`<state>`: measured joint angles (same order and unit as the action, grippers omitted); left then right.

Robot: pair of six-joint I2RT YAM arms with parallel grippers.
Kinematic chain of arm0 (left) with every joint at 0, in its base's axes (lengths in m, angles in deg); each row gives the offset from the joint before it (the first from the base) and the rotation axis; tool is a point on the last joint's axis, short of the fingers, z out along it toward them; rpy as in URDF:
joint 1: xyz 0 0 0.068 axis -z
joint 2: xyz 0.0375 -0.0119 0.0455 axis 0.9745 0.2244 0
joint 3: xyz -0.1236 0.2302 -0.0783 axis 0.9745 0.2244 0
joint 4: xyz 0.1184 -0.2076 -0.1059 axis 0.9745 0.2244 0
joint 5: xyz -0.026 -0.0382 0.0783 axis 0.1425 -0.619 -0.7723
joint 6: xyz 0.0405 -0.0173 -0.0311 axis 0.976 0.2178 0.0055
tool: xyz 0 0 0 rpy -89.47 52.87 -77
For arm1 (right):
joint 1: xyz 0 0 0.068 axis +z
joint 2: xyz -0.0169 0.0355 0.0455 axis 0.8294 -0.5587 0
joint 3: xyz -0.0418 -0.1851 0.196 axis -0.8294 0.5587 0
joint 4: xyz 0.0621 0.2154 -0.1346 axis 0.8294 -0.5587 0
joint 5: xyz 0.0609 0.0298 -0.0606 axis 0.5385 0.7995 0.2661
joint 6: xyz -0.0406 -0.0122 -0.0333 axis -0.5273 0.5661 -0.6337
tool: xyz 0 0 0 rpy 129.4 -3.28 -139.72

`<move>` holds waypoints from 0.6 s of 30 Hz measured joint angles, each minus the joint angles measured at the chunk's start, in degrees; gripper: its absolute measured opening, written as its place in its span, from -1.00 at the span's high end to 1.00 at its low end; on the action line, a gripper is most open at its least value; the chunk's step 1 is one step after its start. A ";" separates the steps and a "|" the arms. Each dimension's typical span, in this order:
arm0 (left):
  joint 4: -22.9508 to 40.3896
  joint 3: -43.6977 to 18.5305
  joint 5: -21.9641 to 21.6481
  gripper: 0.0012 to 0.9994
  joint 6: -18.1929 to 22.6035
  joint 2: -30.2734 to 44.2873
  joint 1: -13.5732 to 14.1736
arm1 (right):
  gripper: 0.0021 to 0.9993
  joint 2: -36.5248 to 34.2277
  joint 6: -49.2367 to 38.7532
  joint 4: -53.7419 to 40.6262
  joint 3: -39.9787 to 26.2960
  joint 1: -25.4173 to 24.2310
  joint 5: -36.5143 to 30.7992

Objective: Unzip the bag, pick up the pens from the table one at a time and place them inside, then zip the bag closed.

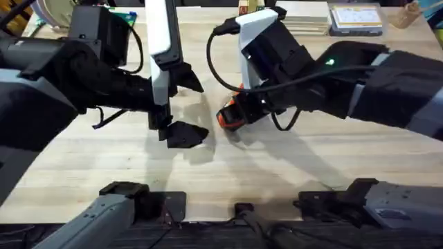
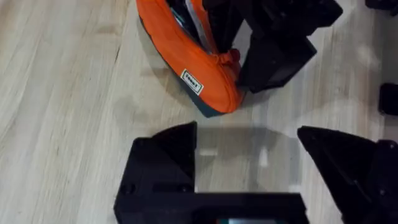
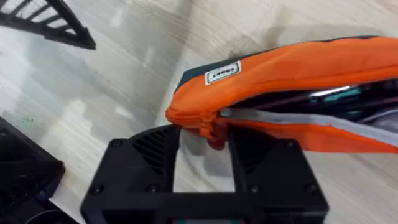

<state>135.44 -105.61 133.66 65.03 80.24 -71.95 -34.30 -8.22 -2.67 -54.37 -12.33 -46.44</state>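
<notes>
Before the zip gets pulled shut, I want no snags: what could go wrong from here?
The right gripper is closing on only the pull tab at the end of the bag; it may slip out. The left gripper is open beside the bag, bracing nothing, so the bag may drag across the table. Dark contents by the gaping zip could catch.

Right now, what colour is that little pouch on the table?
Bright orange bag with a dark base edge; the right wrist view shows it best.

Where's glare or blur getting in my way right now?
Overhead: both arms loom dark and soft, hiding most of the bag. Left wrist: pale sheen on the table. Right wrist: bright glare on the tabletop, zip area sharp.
</notes>
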 joint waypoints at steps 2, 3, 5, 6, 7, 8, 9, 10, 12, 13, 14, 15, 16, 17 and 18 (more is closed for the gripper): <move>0.00 0.00 0.00 -0.99 0.00 0.02 0.00 | 0.22 0.00 0.10 0.08 0.00 0.02 0.19; 0.01 0.00 0.00 -0.99 0.00 0.00 0.00 | 0.29 0.00 0.13 0.13 0.00 0.07 0.29; 0.00 0.00 0.00 -0.99 0.00 0.01 0.00 | 0.47 -0.02 0.15 0.20 0.00 0.16 0.43; 0.01 0.00 0.00 -0.99 0.00 0.01 0.00 | 0.55 -0.01 0.15 0.22 0.00 0.24 0.55; 0.00 0.00 0.00 -0.99 0.00 0.00 0.00 | 0.65 -0.02 0.13 0.22 0.00 0.33 0.61; 0.01 0.00 0.00 -0.99 0.00 0.02 0.00 | 0.74 0.00 0.15 0.24 0.00 0.39 0.71; 0.00 0.00 0.00 -0.99 0.00 0.02 0.00 | 0.85 -0.01 0.15 0.25 0.00 0.42 0.79; 0.00 0.00 0.00 -0.99 0.00 0.00 0.00 | 0.91 0.00 0.18 0.31 0.00 0.42 0.81; 0.02 0.00 0.00 -0.99 0.00 0.01 0.00 | 0.93 -0.01 0.15 0.31 0.00 0.42 0.79; 0.00 0.00 0.00 -0.99 0.00 0.00 0.00 | 0.93 0.00 0.15 0.31 0.00 0.42 0.79; 0.02 0.00 0.00 -0.99 0.00 0.02 0.00 | 0.93 -0.01 0.15 0.31 0.00 0.42 0.78; 0.01 0.00 0.00 -0.99 0.00 0.00 0.00 | 0.93 0.00 0.15 0.31 0.00 0.42 0.76; 0.02 0.00 0.00 -0.99 0.00 0.00 0.00 | 0.93 0.00 0.17 0.31 0.00 0.42 0.76; 0.02 0.00 0.00 -0.99 0.00 0.00 0.00 | 0.93 0.00 0.15 0.31 0.00 0.42 0.74; 0.02 0.00 0.00 -0.99 0.00 0.02 0.00 | 0.93 0.05 0.15 0.29 0.00 0.42 0.74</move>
<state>135.46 -105.61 133.66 65.03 80.27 -71.95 -34.25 -8.07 -2.37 -54.37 -11.92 -45.70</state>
